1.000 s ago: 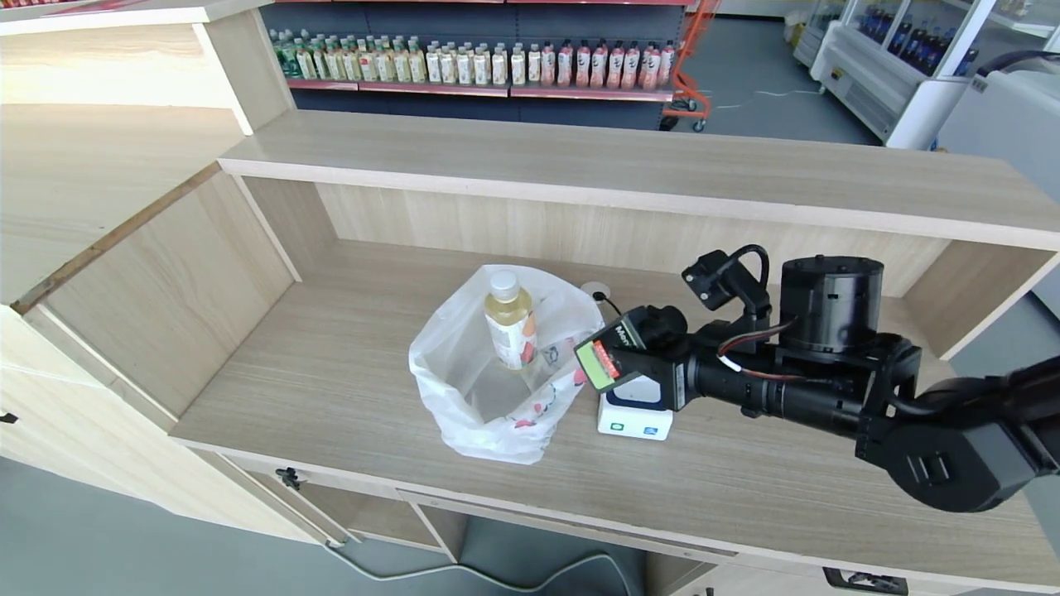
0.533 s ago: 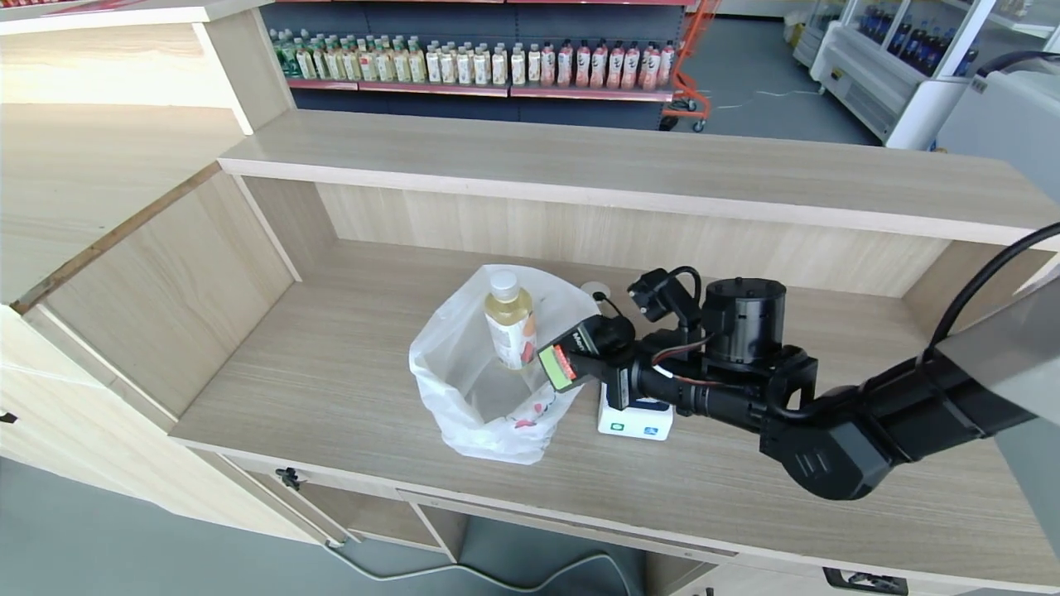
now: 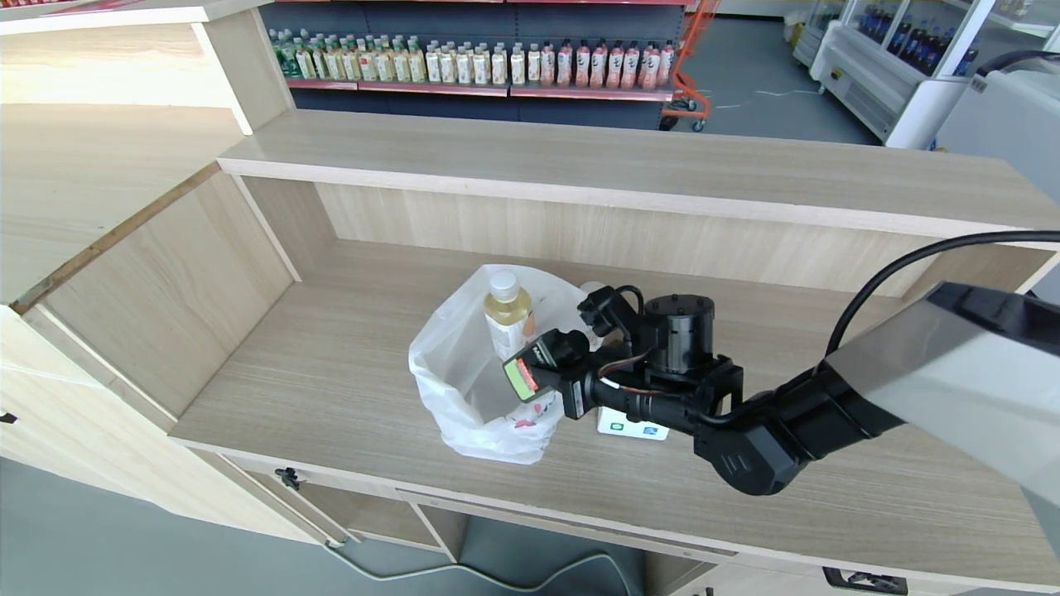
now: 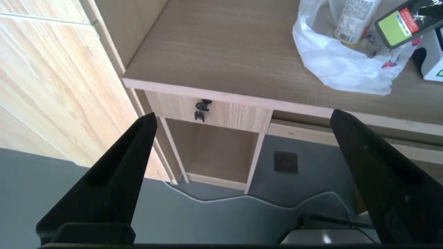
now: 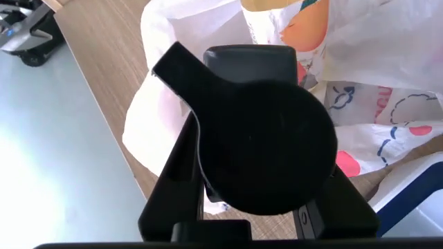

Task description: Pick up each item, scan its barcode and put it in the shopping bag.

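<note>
Right arm (image 3: 795, 422) is stretched out low across the counter (image 3: 331, 372), forearm nearly level and wrist pointed at the shopping bag (image 3: 447, 389). The right gripper (image 3: 538, 374) is clamped on a small pack (image 3: 522, 379), which sits right at the bag's open mouth, on the rim nearest the scanner. From the head cam I see the pack's flat face with a green and red label. From the right wrist cam the pack (image 5: 266, 145) is just a dark matte shape with a rounded outline, held from both sides, and I can't make out more than that.

The bag is thin white plastic, crinkly and slumped, with red and blue prints on the side. A bottle (image 3: 508, 327) stands upright inside it: clear plastic, pale yellowish drink, white cap, paper-looking label. The scanner (image 3: 633, 424) is a small white boxy unit just beside the bag, partly under the arm.

The counter is light wood-grain laminate, smooth and matte, with a raised back wall and a shelf ledge on top.

The left gripper (image 4: 242, 121) hangs off the front edge of the counter, above the top. Its two dark wedge-shaped fingers (image 4: 104, 187) are spread wide with nothing between them.
</note>
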Robot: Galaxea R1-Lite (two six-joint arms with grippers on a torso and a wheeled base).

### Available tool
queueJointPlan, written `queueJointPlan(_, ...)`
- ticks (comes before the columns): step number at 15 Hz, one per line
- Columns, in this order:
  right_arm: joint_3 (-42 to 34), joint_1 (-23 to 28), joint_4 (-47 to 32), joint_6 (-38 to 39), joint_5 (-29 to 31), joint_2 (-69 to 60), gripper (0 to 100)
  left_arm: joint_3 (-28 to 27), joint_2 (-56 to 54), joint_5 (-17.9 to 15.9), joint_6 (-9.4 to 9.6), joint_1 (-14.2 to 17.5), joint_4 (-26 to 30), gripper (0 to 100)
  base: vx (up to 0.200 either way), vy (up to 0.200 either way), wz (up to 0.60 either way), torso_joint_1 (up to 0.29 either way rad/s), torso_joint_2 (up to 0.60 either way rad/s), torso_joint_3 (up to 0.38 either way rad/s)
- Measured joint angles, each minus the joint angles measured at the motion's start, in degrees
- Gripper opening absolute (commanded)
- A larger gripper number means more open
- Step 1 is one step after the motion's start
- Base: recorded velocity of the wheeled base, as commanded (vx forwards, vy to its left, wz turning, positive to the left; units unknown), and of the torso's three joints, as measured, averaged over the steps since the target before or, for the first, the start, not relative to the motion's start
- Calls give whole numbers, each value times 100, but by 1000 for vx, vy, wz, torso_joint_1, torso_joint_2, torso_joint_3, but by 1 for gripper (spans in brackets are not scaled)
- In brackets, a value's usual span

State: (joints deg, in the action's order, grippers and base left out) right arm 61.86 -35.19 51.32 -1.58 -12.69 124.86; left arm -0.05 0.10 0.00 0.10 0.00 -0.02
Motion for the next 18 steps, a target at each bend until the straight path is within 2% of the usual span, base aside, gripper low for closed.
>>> queueJointPlan(13,195,105,229,-1084,88,552,0,0,0,0,0,0,2,100,0,0,0,0,0,0)
queueJointPlan(14,195,110,262,-1084,87,571,100,0,0,0,0,0,0,100,0,0,0,0,0,0)
queueJointPlan(18,215,110,336,-1046,62,594,100,0,0,0,0,0,0,100,0,0,0,0,0,0)
